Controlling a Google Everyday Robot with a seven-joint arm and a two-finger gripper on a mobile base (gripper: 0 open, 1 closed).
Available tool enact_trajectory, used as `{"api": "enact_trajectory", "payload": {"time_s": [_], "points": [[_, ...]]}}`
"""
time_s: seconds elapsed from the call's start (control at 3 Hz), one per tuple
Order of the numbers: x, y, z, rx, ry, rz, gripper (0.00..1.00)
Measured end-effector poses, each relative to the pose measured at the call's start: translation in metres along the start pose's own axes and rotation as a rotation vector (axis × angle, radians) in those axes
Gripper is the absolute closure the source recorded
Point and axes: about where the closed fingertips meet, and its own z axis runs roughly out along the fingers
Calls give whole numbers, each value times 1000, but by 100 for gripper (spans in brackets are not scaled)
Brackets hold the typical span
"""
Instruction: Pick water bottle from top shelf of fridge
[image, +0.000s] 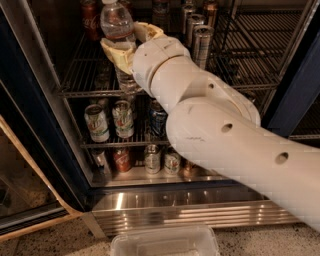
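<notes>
Gripped upright at the top left of the view: the water bottle (115, 20), clamped about its middle by the tool (122, 39). White cap right at the upper edge, reddish-and-white label band just above the grip, clear ribbed plastic showing again below it. Pale yellowish fingers (115, 54) pressed against the bottle on either side, one in front toward the left, one behind toward the right.

Lower end of the bottle over the front edge of the top shelf (80, 75), a silver wire rack of thin parallel bars; cannot tell whether touching the bars or just clear of them. Just left of the bottle and further back on the same rack, a red cola can (90, 17). To the right, beyond the wrist, slim silver cans (201, 42) standing upright.

Reaching in from the lower right, a thick white arm (225, 135), hiding much of the inside of the fridge (175, 205). Beneath the top shelf, a lower wire rack (115, 145) with a row of mixed cans (123, 118); under that, another row of small cans (152, 158) on the lowest level.

Stainless steel base along the bottom of the cooler, dark blue edging (300, 85) on the right. At the far left, an open glass door (25, 200) with a tan frame. On the speckled floor (45, 242) in front, a clear plastic tub (165, 242), cut off by the lower edge.
</notes>
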Motion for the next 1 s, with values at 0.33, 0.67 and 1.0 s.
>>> {"api": "enact_trajectory", "payload": {"time_s": [0.33,0.67,1.0], "points": [[-9,30,-10,-16,-12,31,100],[-9,44,-16,-23,-14,44,100],[-9,44,-16,-24,-14,44,100]]}}
